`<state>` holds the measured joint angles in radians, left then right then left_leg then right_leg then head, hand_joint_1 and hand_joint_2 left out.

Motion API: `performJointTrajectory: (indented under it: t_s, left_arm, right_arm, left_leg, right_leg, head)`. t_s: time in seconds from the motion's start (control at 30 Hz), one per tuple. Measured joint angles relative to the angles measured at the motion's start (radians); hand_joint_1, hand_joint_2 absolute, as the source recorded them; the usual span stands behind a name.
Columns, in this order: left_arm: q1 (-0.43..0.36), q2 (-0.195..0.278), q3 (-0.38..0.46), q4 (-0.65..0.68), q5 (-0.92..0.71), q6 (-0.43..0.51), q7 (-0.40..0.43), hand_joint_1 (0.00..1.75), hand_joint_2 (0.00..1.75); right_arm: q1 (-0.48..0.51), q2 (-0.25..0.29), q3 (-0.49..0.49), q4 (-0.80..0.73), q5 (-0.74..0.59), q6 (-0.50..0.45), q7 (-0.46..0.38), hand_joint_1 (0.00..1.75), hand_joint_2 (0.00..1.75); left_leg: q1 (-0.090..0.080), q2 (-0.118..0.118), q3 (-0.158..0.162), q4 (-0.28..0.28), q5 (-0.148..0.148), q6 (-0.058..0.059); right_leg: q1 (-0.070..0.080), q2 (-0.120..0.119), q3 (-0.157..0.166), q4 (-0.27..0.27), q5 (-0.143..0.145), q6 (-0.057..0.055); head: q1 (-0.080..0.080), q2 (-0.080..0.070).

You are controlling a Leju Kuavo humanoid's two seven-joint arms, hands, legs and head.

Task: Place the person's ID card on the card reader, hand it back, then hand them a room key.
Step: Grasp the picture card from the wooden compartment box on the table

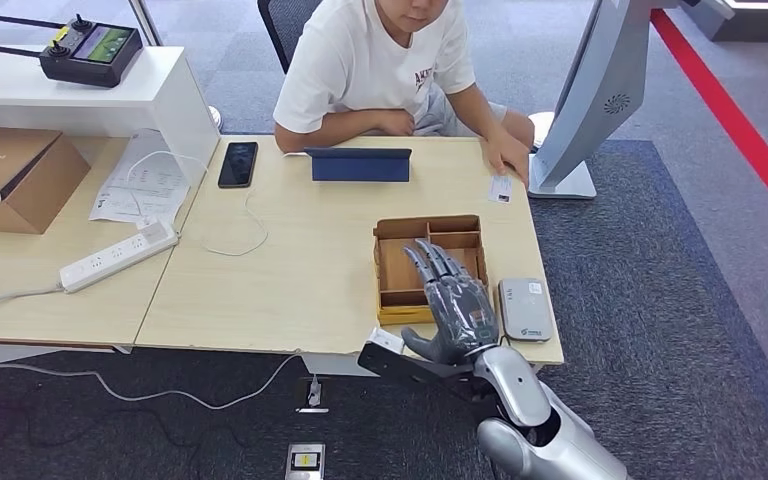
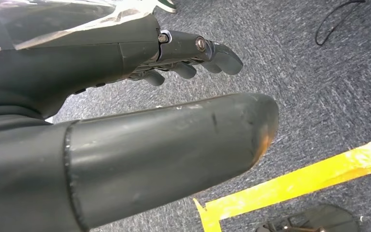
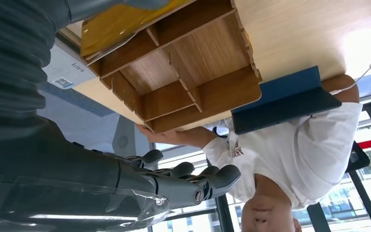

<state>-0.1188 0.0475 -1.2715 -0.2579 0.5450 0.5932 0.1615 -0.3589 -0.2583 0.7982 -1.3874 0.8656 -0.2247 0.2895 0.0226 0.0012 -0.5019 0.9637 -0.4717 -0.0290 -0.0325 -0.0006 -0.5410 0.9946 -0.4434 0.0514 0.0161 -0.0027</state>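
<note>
I am holding my right hand (image 1: 457,305) open and empty above the wooden tray (image 1: 392,262) on the bench (image 1: 290,270), fingers stretched toward the person (image 1: 380,60). Their ID card (image 1: 500,189) is lying at the far bench edge under their hand (image 1: 511,160), well apart from mine. I judge the first step is barely starting: I am needing to reach across, take the card, then bring it to the card reader (image 1: 525,309) just beside my hand. My left hand (image 2: 125,121) is hanging open over the floor.
</note>
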Motion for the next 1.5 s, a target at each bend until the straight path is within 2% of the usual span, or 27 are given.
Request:
performJointTrajectory:
  t_s: [0.47, 1.03, 1.2, 1.5]
  left_arm:
    - [0.0, 0.0, 0.0, 0.0, 0.0, 0.001, 0.001, 0.0, 0.0]
    - [0.0, -0.001, 0.0, 0.0, 0.004, 0.014, 0.006, 0.0, 0.0]
    - [0.001, -0.001, 0.0, 0.0, 0.006, 0.016, 0.006, 0.0, 0.0]
    - [0.001, -0.002, 0.0, 0.0, 0.007, 0.014, 0.007, 0.0, 0.0]
  right_arm:
    - [0.008, 0.0, 0.006, 0.09, 0.08, -0.024, 0.035, 0.0, 1.75]
    - [-0.021, 0.008, -0.05, 0.436, 0.058, -0.372, -0.006, 0.0, 1.75]
    - [-0.048, 0.01, -0.062, 0.537, 0.023, -0.418, -0.031, 0.0, 1.75]
    - [-0.073, 0.023, -0.071, 0.629, -0.01, -0.433, -0.048, 0.0, 1.75]
  left_leg:
    - [0.0, 0.0, 0.0, 0.0, 0.0, 0.0]
    - [0.0, 0.0, 0.0, 0.0, 0.0, 0.0]
    - [0.0, 0.0, 0.0, 0.0, 0.0, 0.0]
    - [0.0, 0.0, 0.0, 0.0, 0.0, 0.0]
  right_leg:
    - [0.0, 0.0, 0.0, 0.0, 0.0, 0.0]
    - [0.0, 0.0, 0.0, 0.0, 0.0, 0.0]
    - [0.0, 0.0, 0.0, 0.0, 0.0, 0.0]
    - [0.0, 0.0, 0.0, 0.0, 0.0, 0.0]
  head:
    - [0.0, 0.0]
    - [0.0, 0.0]
    - [0.0, 0.0]
    - [0.0, 0.0]
